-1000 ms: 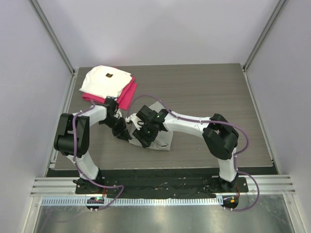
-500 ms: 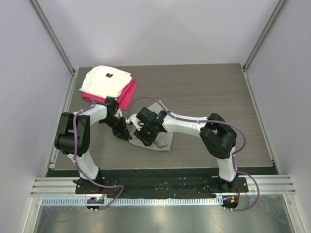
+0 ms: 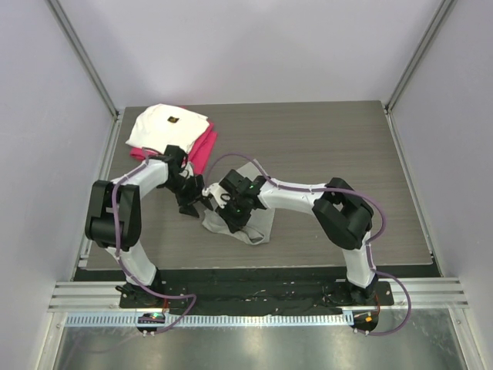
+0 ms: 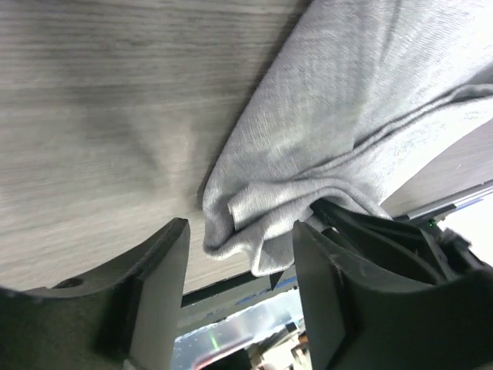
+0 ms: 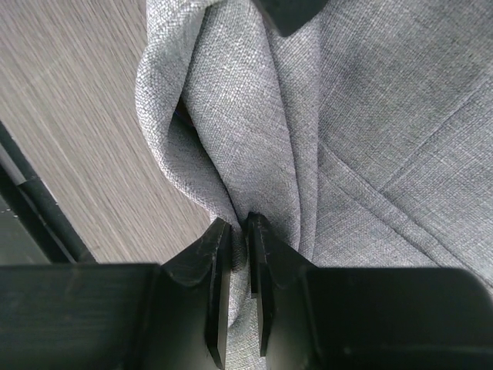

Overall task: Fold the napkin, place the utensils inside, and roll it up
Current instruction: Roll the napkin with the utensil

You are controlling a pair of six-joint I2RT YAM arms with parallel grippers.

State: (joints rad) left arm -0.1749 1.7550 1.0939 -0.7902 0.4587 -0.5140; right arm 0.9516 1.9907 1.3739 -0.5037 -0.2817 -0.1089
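The napkin (image 3: 258, 227) is lying bunched up on the bench (image 3: 347, 146), near the front. The right hand (image 5: 239, 225) is pinching a fold of it. The left hand (image 4: 243, 227) is hanging open at its edge. Farther back, a white cloth (image 3: 166, 123) is sitting on a red cloth (image 3: 204, 150).

The whole table (image 3: 323, 139) is seen from high above its near edge, facing down and toward the far side. Both wrist views are taken very close — low over the tabletop — and the grey napkin (image 3: 258, 225) is shared by all three.
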